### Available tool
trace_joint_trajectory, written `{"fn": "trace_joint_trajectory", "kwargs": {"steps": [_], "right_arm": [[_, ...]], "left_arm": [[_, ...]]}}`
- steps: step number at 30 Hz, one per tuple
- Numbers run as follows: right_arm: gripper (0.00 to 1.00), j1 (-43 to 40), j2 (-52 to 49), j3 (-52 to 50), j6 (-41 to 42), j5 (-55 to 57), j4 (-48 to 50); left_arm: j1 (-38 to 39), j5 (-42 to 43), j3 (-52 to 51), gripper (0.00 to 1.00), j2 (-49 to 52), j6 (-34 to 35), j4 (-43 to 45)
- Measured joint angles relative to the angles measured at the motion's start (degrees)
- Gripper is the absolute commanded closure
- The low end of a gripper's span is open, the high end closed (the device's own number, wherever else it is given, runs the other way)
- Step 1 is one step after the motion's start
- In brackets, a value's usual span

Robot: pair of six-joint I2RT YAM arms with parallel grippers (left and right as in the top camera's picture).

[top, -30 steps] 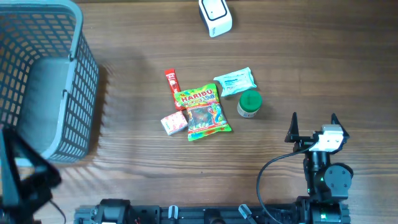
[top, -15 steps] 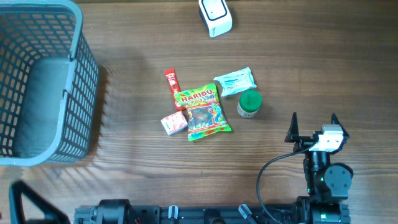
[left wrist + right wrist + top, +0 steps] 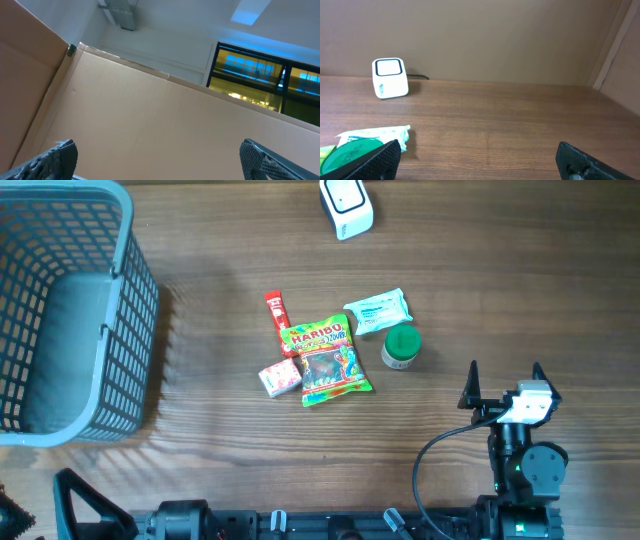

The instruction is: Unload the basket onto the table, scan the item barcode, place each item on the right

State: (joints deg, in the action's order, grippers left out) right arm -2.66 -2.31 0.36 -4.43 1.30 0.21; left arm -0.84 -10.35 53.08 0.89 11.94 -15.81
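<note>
Left arm (image 3: pixel 85 508) slid lower overhead; wide left end effector (image 3: pixel 159 160) faces cardboard (image 3: pixel 150 115).

Overhead's evenly lit & sharp for you, w/ the basket (image 3: pixel 140 330) throwing a soft grid shadow rightward on the surface (image 3: pixel 250 460). Left wrist cam stares up at a bluish ceiling light (image 3: pixel 252 10), bright windows (image 3: pixel 260 75). Right wrist pic's dimmer, fingers (image 3: pixel 375 160) blurry up close.
</note>
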Motion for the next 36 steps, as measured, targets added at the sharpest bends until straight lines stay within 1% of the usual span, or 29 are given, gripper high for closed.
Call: {"fn": "trace_joint_trajectory", "kwargs": {"steps": [11,13,17,21,24,30,32,36], "right_arm": [[0.00,0.00,0.00,0.00,0.00,0.00,0.00],[0.00,0.00,0.00,0.00,0.00,0.00,0.02],[0.00,0.00,0.00,0.00,0.00,0.00,0.00],[0.00,0.00,0.00,0.00,0.00,0.00,0.02],[0.00,0.00,0.00,0.00,0.00,0.00,0.00],[0.00,0.00,0.00,0.00,0.00,0.00,0.00],[0.00,0.00,0.00,0.00,0.02,0.00,0.00],[0.00,0.00,0.00,0.00,0.00,0.00,0.00]], "left_arm": [[-4.48,-0.87,0.02,0.00,0.00,0.00,-1.42],[-4.48,-1.57,0.00,0.00,-0.02,0.02,-4.17],[-4.48,-1.77,-0.24,0.00,-0.04,0.22,-13.66],[-4.48,-1.77,-0.37,0.00,-0.04,0.24,-19.98],[-4.48,-1.70,-0.74,0.00,-0.04,0.26,-21.77],[-4.48,2.99,-5.62,0.00,-0.04,0.42,-20.28],[-4.48,4.46,-8.09,0.00,-0.04,0.42,-18.58],[-4.48,9.60,-14.86,0.00,-0.04,0.52,-11.89]]}}
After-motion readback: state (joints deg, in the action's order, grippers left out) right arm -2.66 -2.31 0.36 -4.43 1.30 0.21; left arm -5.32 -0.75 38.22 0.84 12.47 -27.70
